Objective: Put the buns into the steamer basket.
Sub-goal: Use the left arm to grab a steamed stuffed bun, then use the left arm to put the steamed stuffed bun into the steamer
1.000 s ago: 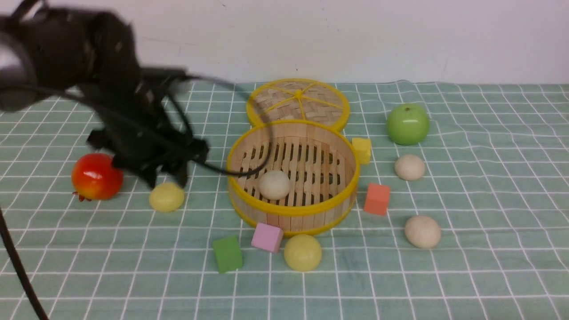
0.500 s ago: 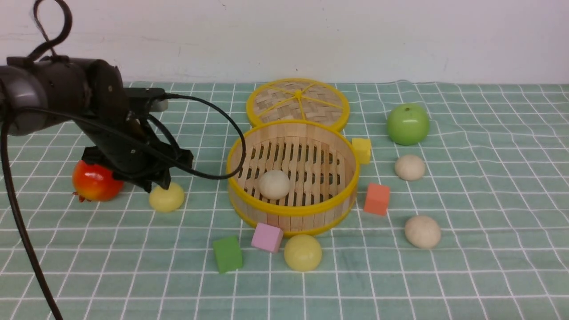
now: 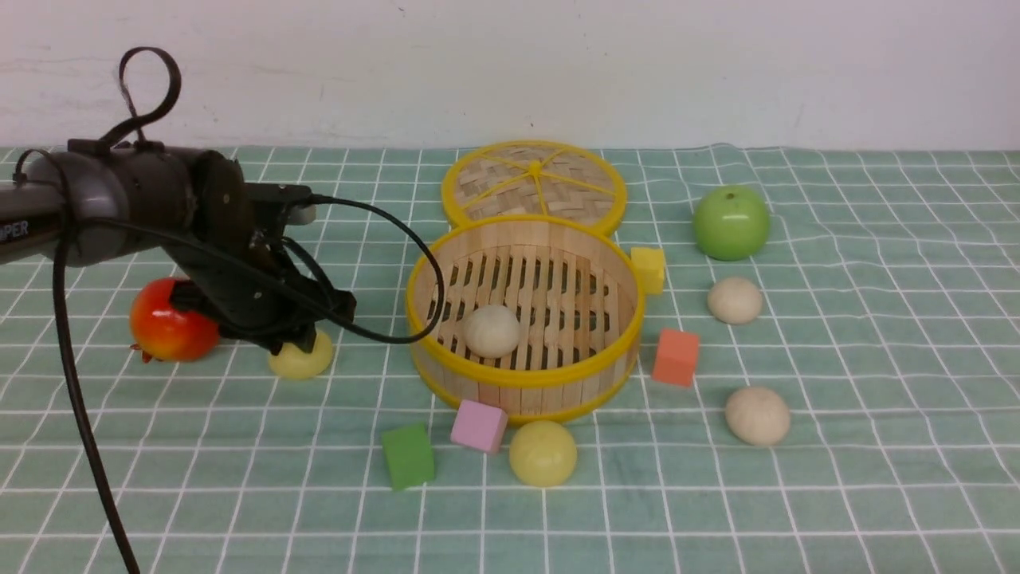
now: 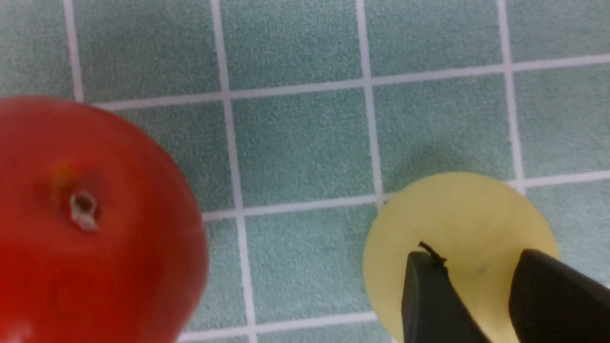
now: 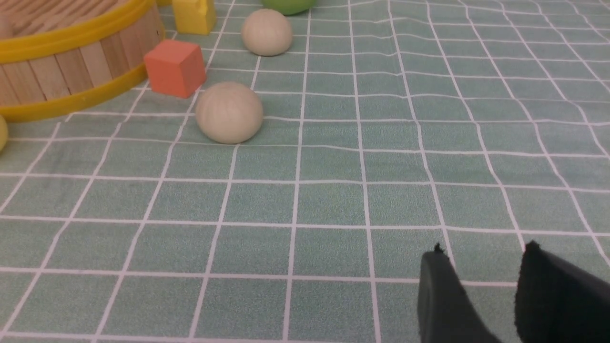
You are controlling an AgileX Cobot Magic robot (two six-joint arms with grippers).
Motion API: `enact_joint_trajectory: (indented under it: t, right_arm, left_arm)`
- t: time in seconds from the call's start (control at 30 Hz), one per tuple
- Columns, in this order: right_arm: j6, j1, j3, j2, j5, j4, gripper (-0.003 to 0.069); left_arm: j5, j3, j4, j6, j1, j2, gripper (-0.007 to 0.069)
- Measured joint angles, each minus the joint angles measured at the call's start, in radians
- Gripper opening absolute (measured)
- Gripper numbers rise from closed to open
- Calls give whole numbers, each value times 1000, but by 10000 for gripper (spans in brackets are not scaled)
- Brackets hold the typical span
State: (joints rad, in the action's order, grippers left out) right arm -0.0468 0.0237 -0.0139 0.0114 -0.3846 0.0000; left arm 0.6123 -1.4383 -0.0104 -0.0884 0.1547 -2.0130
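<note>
Front view: left fingers (image 3: 283, 341) are down on a yellow bun (image 3: 307, 363), beside the pomegranate (image 3: 163, 331). One beige bun (image 3: 492, 331) sits inside the steamer basket (image 3: 522, 379). A second yellow bun (image 3: 543, 454) lies on the table (image 3: 876, 494), just in front of the basket, with two more beige ones to its right.

Left wrist view: the finger pair is over the yellow bun (image 4: 457, 214) with a slim gap between the tips. I can't tell whether they grip it.

Right wrist view: right fingers (image 5: 443, 295) stand apart, holding nothing, low over the cloth. The nearer loose beige bun (image 5: 229, 112) lies near the orange cube (image 5: 175, 67).
</note>
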Motion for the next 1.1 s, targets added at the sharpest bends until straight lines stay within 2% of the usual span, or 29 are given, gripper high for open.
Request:
enact_joint_trajectory:
  t: [0.1, 0.2, 0.27, 0.33, 0.57, 0.77, 0.87, 1.1]
  right_arm:
    - [0, 0, 0, 0, 0, 0, 240]
    - [0, 0, 0, 0, 0, 0, 240]
    - [0, 0, 0, 0, 0, 0, 240]
    - [0, 0, 0, 0, 0, 0, 240]
    - [0, 0, 0, 0, 0, 0, 240]
    - [0, 0, 0, 0, 0, 0, 240]
    - [0, 0, 0, 0, 0, 0, 240]
    - [0, 0, 0, 0, 0, 0, 240]
  left_arm:
    - [1, -1, -7, -1, 0, -5, 231]
    - [30, -13, 1, -3, 0, -3, 126]
    - [56, -23, 22, -2, 1, 4, 24]
    - [69, -30, 35, 4, 1, 13, -6]
    - [109, -138, 149, 113, 90, 128, -13]
    - [33, -207, 282, 229, 178, 89, -13]
    - [-53, -243, 287, 252, 198, 6, -13]
    - [-123, -332, 233, 255, 199, -145, 10]
